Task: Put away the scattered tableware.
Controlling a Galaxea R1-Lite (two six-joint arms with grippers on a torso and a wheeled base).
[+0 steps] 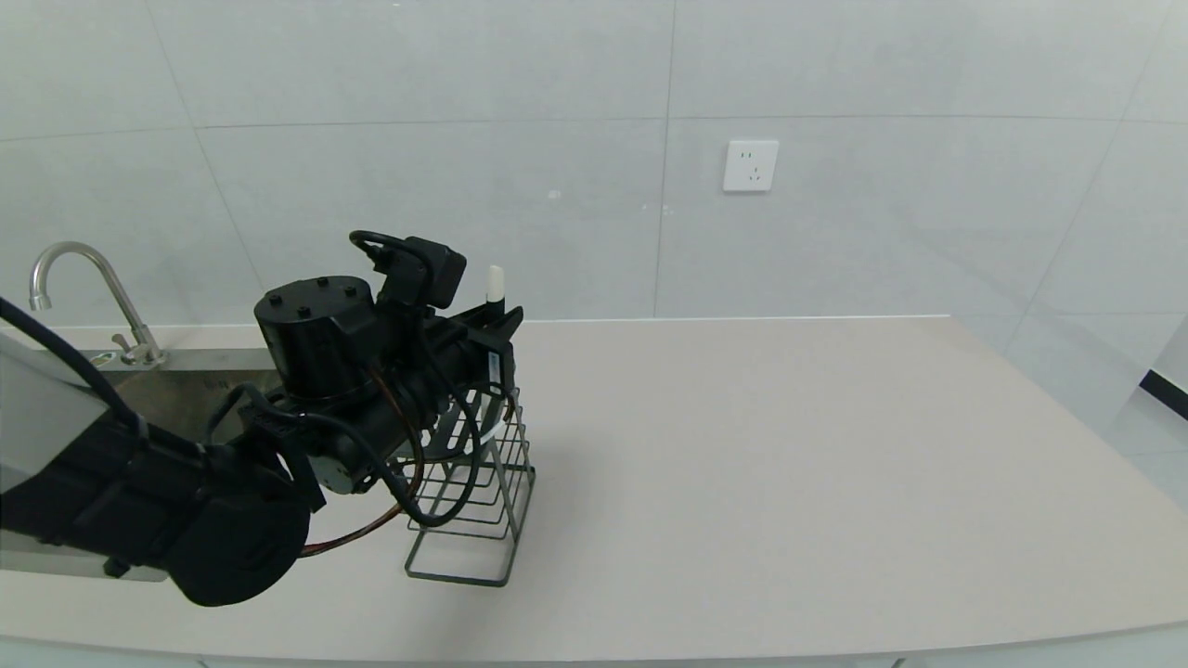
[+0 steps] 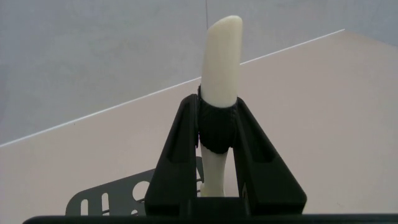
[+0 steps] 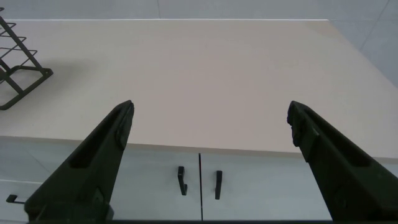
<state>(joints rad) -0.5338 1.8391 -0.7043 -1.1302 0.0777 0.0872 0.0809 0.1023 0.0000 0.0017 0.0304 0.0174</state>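
Observation:
My left gripper [image 1: 497, 323] hangs over the dark wire rack [image 1: 473, 524] near the sink and is shut on a white utensil handle [image 1: 496, 282] that stands upright. In the left wrist view the fingers [image 2: 186, 134] clamp the pale handle [image 2: 222, 59] about halfway up, and its lower end is hidden behind them. The slotted dark head of a spatula [image 2: 106, 200] shows beneath. A white curved piece [image 1: 507, 422] lies among the rack's wires; I cannot tell what it is. My right gripper [image 3: 209, 112] is open and empty, off the counter's front edge.
The beige counter [image 1: 789, 445] stretches wide and bare to the right of the rack. A steel sink with a faucet [image 1: 88, 278] lies at the left. A wall socket [image 1: 750, 165] is behind. Cabinet door handles [image 3: 199, 183] sit under the counter edge.

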